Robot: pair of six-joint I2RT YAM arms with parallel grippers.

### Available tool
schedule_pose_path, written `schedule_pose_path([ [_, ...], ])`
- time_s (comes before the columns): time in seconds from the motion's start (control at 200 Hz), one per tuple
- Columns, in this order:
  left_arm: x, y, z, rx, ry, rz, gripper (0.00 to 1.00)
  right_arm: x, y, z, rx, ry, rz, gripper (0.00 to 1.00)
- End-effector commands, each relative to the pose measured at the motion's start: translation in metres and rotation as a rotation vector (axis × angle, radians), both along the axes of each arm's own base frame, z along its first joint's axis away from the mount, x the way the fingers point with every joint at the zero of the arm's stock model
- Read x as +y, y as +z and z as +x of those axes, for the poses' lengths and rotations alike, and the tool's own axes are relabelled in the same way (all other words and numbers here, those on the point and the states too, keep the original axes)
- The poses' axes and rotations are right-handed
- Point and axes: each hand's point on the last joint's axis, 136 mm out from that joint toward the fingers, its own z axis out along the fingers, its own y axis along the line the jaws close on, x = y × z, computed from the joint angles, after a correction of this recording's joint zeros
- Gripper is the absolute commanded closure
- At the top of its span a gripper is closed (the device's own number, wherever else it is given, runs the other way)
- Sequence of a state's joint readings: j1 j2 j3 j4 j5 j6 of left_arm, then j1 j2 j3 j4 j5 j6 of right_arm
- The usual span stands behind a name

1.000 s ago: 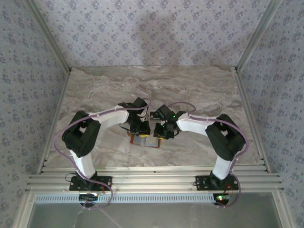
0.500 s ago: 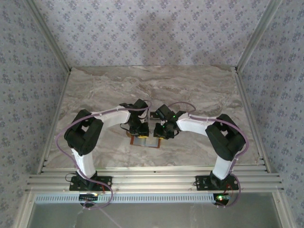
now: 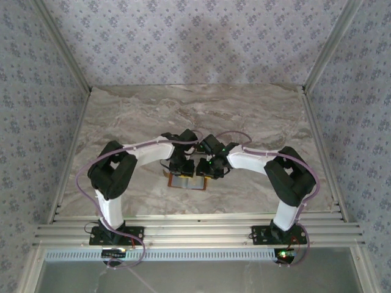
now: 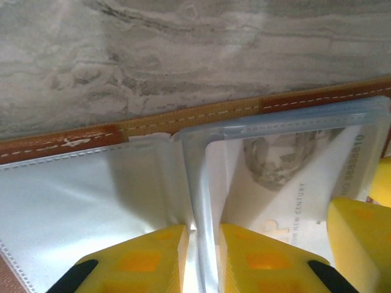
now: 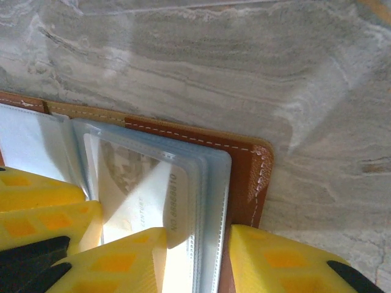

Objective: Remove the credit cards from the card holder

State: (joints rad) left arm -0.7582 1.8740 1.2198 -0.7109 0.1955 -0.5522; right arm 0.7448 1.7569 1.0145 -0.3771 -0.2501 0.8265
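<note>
A: Left arm has barely moved across the desk. Left tool now nose-to-nose w/ right tool over card holder, near-centre.
B: So both are on it. Left tool's part open, astride upright clear sleeve; right tool's jaws apart, astride sleeve edges.
A: Whitish credit card is inside sleeve, not out. Black one? Hidden. Print cut off.

Whitish card under the clear sleeve, lower right, is showing "CENTURY"; its edge digits are ending "10".
</note>
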Motion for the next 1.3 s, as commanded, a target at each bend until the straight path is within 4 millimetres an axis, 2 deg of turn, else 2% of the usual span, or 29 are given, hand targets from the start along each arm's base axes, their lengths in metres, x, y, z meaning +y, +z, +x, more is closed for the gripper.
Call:
schedule_pose_path([
  [0.0,0.031,-0.012,-0.013,0.027,-0.020,0.163,0.77,-0.012,-0.009,-0.004,0.023,-0.008,-0.064,0.64],
  [0.185,0.036,-0.002,-0.010,-0.010,-0.012,0.178,0.77,-0.016,-0.011,-0.006,0.031,-0.008,-0.078,0.57],
  [0.31,0.038,0.003,-0.007,-0.029,-0.004,0.182,0.77,-0.016,-0.011,-0.005,0.030,-0.005,-0.078,0.57],
  [0.485,0.030,0.019,0.000,-0.063,0.019,0.115,0.78,-0.016,-0.012,-0.004,0.031,0.002,-0.079,0.65],
  [0.62,0.014,0.027,0.001,-0.027,0.066,-0.041,0.77,-0.018,-0.014,-0.005,0.034,0.004,-0.087,0.71],
  [0.8,-0.002,0.023,-0.001,0.060,0.131,-0.240,0.76,-0.020,-0.016,-0.005,0.040,0.006,-0.092,0.72],
  [0.999,-0.007,0.015,-0.001,0.123,0.177,-0.362,0.77,-0.020,-0.015,-0.004,0.038,0.005,-0.092,0.72],
  [1.164,-0.004,0.016,0.002,0.136,0.199,-0.397,0.77,-0.021,-0.015,-0.005,0.040,0.008,-0.095,0.73],
  [1.294,0.002,0.024,0.006,0.099,0.196,-0.369,0.77,-0.022,-0.013,-0.005,0.039,0.009,-0.093,0.73],
])
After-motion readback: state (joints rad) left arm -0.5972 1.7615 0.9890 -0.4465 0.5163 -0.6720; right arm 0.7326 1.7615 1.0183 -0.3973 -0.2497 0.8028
